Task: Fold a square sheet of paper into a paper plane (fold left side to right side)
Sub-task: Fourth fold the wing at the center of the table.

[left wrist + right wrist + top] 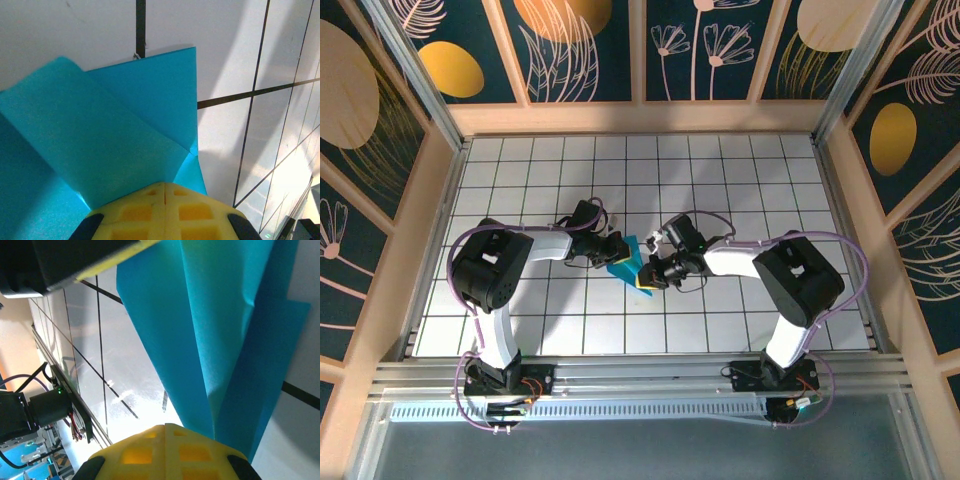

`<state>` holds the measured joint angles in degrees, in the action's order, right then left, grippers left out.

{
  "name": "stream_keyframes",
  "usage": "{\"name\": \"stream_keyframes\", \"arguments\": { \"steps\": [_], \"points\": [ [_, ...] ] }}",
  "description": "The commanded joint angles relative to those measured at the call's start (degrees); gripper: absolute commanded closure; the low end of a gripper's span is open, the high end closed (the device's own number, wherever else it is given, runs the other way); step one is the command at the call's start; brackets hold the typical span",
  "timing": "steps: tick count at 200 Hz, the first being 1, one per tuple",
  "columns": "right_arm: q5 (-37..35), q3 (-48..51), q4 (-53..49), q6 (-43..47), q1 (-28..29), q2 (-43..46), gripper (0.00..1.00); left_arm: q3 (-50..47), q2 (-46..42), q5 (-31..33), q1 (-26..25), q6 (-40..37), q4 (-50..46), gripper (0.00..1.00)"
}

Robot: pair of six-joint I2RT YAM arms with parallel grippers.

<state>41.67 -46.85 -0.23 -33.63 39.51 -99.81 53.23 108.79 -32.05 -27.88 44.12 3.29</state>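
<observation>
Closest to the lens, low in the left wrist view: yellow pads (pixel 135 212) of the left gripper (pixel 165 187), pressed flat against each other with only a seam between, nipped on the near corner of the square sheet of paper (pixel 115 135). Beyond the pads, cyan paper fanning up and away in creased layers, one flap slanting over another, above the white tiled table (pixel 225 45).

Much the same from the right wrist: right gripper (pixel 165 427) closed tight too, pinching the paper's lower end just right of the seam (a long fold running from there to the top edge).

From above, both grippers nose to nose near the table's middle, folded paper between them and touching each.

Hard to tell: exact shape of the fold, how much paper sits inside either grip, whether any part rests on the tiles. Left part of the paper cut off by the left wrist frame, upper part by the right wrist frame.
</observation>
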Motion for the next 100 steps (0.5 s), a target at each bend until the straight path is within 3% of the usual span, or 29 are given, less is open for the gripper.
{"name": "stream_keyframes", "arguments": {
  "steps": [1, 100],
  "points": [
    [-0.25, 1.30, 0.32, -0.74, 0.64, -0.77, 1.00, -2.17, 2.06, 5.33, -0.25, -0.96, -7.06, 1.00],
    [-1.77, 2.55, -0.06, -0.58, 1.09, -1.53, 1.00, -2.41, 1.99, 5.57, -0.23, -1.07, -7.16, 0.99]
  ]
}}
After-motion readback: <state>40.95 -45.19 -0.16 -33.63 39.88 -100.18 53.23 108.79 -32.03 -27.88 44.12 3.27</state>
